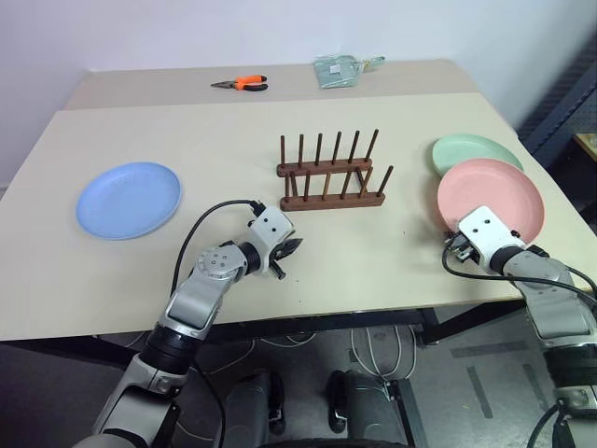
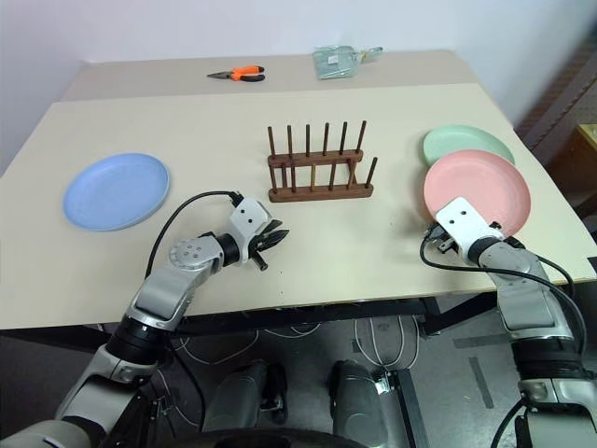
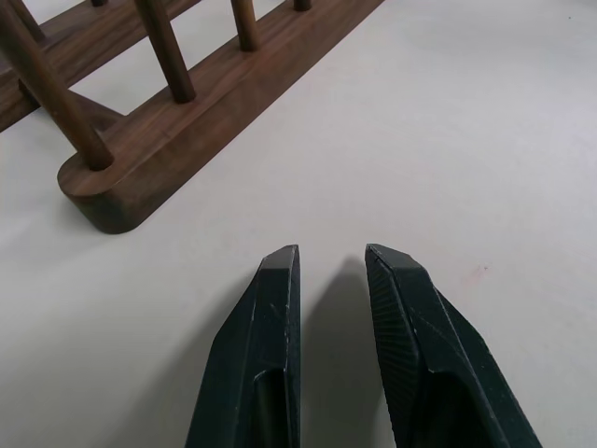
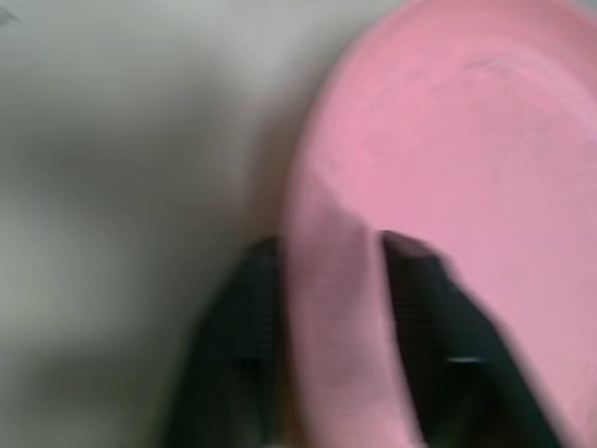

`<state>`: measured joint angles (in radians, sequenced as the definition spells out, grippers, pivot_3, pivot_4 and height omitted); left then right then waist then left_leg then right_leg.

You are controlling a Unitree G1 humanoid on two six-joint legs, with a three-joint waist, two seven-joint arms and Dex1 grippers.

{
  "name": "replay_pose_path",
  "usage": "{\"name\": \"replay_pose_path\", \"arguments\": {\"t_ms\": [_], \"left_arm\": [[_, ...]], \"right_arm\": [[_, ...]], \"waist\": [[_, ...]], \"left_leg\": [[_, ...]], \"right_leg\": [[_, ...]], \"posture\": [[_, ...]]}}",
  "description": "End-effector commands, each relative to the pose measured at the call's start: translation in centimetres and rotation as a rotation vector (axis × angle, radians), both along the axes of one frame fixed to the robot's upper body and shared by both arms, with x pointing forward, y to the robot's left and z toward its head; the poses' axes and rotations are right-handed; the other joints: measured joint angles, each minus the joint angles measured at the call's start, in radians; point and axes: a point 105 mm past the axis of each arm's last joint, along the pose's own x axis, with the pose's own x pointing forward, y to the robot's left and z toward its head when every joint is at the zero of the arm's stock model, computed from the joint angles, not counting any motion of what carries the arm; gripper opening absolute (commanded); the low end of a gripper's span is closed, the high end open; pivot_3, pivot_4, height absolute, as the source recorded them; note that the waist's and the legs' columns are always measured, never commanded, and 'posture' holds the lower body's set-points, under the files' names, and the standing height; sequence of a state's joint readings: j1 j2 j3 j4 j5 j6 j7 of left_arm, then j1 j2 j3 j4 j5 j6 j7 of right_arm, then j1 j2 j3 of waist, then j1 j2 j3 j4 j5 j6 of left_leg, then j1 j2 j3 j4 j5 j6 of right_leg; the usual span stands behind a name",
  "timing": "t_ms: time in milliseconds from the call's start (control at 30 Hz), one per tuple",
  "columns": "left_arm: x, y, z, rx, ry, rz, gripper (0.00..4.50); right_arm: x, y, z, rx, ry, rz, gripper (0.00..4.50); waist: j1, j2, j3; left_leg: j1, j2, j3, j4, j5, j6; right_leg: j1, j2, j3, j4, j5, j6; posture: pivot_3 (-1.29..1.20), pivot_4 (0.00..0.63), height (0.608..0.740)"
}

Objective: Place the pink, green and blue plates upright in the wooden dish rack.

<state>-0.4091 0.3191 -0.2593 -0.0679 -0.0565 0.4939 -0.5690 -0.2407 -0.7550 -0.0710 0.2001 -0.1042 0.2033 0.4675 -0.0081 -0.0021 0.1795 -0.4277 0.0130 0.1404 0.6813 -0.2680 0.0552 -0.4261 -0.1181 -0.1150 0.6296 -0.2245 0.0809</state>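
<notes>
Right gripper (image 4: 326, 257) apparently astride the pink plate's (image 1: 490, 191) rim — left gripper (image 3: 331, 266) narrowly parted, empty.

This looks like a lab or test room rather than a home — two plain beige rectangular tables (image 1: 373, 252) are pushed together against a bare white wall (image 1: 187, 33), with loose black and white cables (image 1: 373, 350) trailing on the grey floor under the near edge. Orange-handled pliers (image 1: 242, 83) and a clear plastic packet (image 1: 338, 70) lie near the far edge, tools left out where work is staged.
</notes>
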Motion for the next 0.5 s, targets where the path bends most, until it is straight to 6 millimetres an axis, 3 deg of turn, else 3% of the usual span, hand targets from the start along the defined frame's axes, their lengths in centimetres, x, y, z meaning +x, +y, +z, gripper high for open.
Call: {"name": "replay_pose_path", "arguments": {"t_ms": [33,133,267,300,400,500], "left_arm": [[-0.4,-0.6,1.9,-0.067,-0.042,-0.024,1.12],[-0.4,-0.5,1.9,-0.068,-0.041,-0.026,1.12],[-0.5,-0.4,1.8,-0.064,-0.042,-0.03,1.12],[-0.4,-0.3,1.8,-0.069,-0.039,-0.028,1.12],[-0.5,-0.3,1.8,-0.064,-0.038,-0.034,1.12],[-0.4,-0.5,1.8,-0.06,-0.044,-0.047,1.12]], "right_arm": [[0.0,0.4,1.1,-0.012,-0.041,0.024,0.06],[-0.6,0.9,2.9,-0.009,-0.083,0.067,0.06],[-2.3,2.6,6.7,0.019,-0.153,0.207,0.06],[-2.7,3.3,8.5,0.059,-0.182,0.258,0.06],[-3.8,5.8,13.8,0.256,-0.265,0.4,0.06],[-4.5,9.7,18.1,0.578,-0.292,0.596,0.06]], "waist": [[-0.002,0.0,0.0],[-0.001,0.0,0.0],[-0.001,0.001,0.001],[-0.001,0.001,0.001],[-0.004,0.001,0.001],[-0.006,0.001,0.001]], "left_leg": [[0.0,0.0,0.0,0.0,0.0,0.0],[0.0,0.0,0.0,0.0,0.0,0.0],[0.0,0.0,0.0,0.0,0.0,0.0],[0.0,0.0,0.0,0.0,0.0,0.0],[0.0,0.0,0.0,0.0,0.0,0.001],[0.0,0.001,0.0,0.0,0.0,0.001]], "right_leg": [[0.0,0.0,0.0,0.0,0.0,0.0],[0.0,0.0,0.0,0.0,0.0,0.0],[0.0,0.0,0.0,0.0,0.0,0.001],[0.0,0.0,0.0,0.0,0.0,0.001],[0.0,0.0,0.0,0.0,0.0,0.001],[0.0,0.0,0.001,0.0,0.0,0.0]], "posture": [[0.0,0.15,0.74],[0.0,0.15,0.74],[0.0,0.15,0.74],[0.0,0.15,0.74],[0.0,0.15,0.74],[0.0,0.15,0.74]]}}
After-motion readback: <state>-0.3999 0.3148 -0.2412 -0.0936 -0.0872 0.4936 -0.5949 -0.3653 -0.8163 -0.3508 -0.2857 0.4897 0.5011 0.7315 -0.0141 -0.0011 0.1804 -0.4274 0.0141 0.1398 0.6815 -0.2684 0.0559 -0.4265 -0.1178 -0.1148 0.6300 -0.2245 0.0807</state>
